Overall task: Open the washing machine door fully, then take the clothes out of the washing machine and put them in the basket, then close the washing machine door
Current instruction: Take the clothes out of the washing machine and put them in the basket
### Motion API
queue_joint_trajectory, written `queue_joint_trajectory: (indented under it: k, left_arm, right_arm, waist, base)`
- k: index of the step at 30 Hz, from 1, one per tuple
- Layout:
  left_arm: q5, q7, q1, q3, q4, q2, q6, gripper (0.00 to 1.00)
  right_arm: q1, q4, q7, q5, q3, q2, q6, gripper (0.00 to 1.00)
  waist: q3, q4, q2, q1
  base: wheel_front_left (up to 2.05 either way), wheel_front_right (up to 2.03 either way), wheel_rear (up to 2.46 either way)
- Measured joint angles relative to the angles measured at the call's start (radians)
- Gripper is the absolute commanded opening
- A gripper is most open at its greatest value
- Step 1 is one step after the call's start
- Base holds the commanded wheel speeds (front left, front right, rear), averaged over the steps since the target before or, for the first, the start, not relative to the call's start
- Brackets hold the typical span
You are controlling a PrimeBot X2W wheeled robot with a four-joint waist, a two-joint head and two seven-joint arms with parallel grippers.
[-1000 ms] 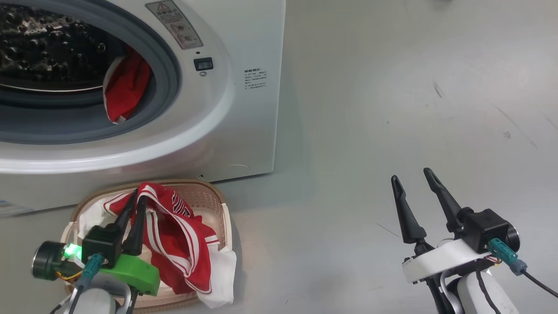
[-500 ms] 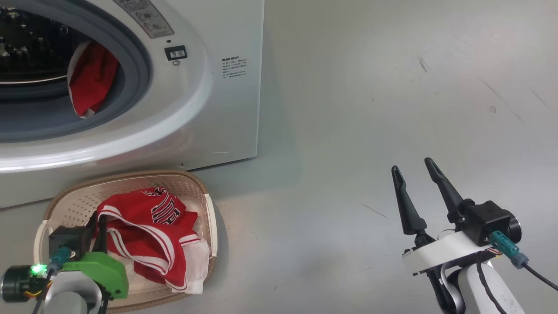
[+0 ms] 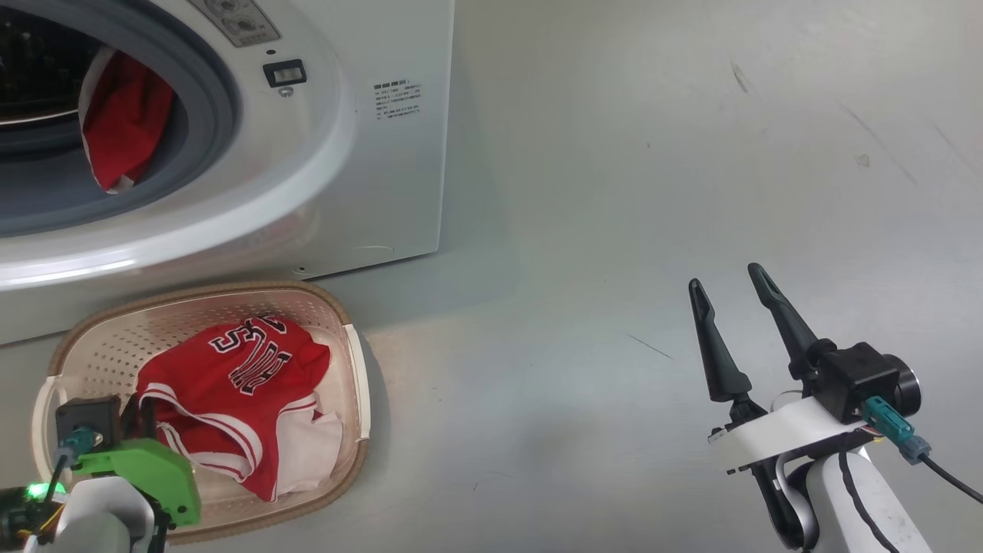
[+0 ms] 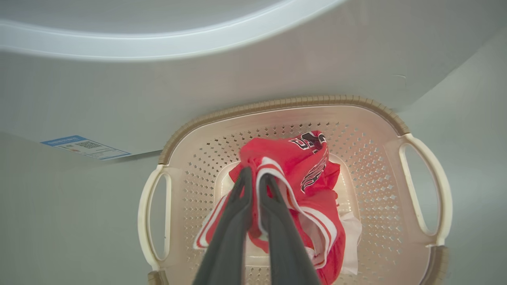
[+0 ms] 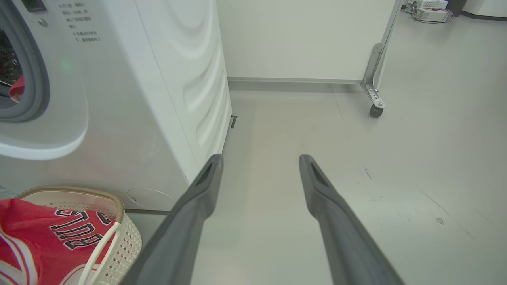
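The white washing machine [image 3: 369, 169] stands at the upper left, its grey-ringed opening [image 3: 207, 115] uncovered; its door is out of view. One red garment [image 3: 123, 115] hangs at the opening's right side. Below it on the floor sits the cream basket [image 3: 349, 369], holding a red "BULLS" jersey [image 3: 230, 376]. My left gripper [image 4: 257, 176] reaches down into the basket [image 4: 396, 166], shut on the white-striped trim of the jersey [image 4: 305, 158]. In the head view this gripper [image 3: 146, 411] is in plain sight at the jersey's left edge. My right gripper [image 3: 729, 288] hovers open over bare floor, far right of the basket.
A blue label [image 4: 85, 146] is stuck low on the machine's front. The right wrist view shows the machine's ribbed side [image 5: 198, 79], the basket's corner [image 5: 119, 209], a white wall and a castor leg [image 5: 374, 107] behind. Grey floor [image 3: 614, 192] spreads right of the machine.
The head camera has shifted, sliding machine and basket leftward. My left gripper has lowered the jersey from above the rim down into the basket. The right gripper has held its pose.
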Motion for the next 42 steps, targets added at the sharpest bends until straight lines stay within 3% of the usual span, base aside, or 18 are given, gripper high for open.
queue_joint_trajectory:
  k: [8, 9, 10, 25, 38, 42]
  left_arm:
    - [-0.020, -0.009, -0.034, 0.012, 0.084, -0.007, 0.000, 0.00]
    - [-0.022, -0.009, -0.041, 0.013, 0.093, -0.010, 0.000, 0.04]
    - [-0.027, -0.008, -0.048, 0.015, 0.103, -0.015, -0.001, 1.00]
    - [-0.030, -0.064, -0.089, -0.013, 0.176, -0.040, -0.045, 1.00]
    - [-0.007, -0.091, -0.133, -0.035, 0.065, -0.042, -0.062, 1.00]
    - [-0.005, -0.091, -0.133, -0.031, -0.041, -0.041, -0.068, 1.00]
  right_arm:
    - [-0.011, 0.000, 0.000, -0.015, -0.001, -0.002, 0.000, 1.00]
    - [-0.011, 0.000, 0.000, -0.016, -0.001, -0.002, 0.000, 1.00]
    - [-0.011, 0.000, 0.000, -0.016, -0.001, -0.002, 0.000, 1.00]
    - [-0.011, 0.017, 0.000, -0.018, -0.004, -0.004, 0.000, 1.00]
    - [-0.011, 0.027, 0.000, -0.017, -0.044, -0.007, 0.000, 1.00]
    - [-0.011, 0.028, 0.000, -0.016, -0.053, -0.010, 0.000, 1.00]
  waist:
    - [0.009, 0.001, 0.0000, 0.0000]
    - [0.009, 0.002, 0.0000, 0.0000]
    - [0.008, 0.003, 0.0000, 0.0000]
    - [-0.046, 0.043, 0.0000, 0.0000]
    - [-0.122, 0.089, 0.0000, 0.0000]
    - [-0.152, 0.107, 0.0000, 0.0000]
  base:
    - [0.00, 0.00, 0.00]
    - [0.00, 0.00, 0.00]
    - [0.00, 0.00, 0.00]
    - [0.00, 0.00, 0.00]
    - [0.00, 0.00, 0.00]
    - [0.00, 0.00, 0.00]
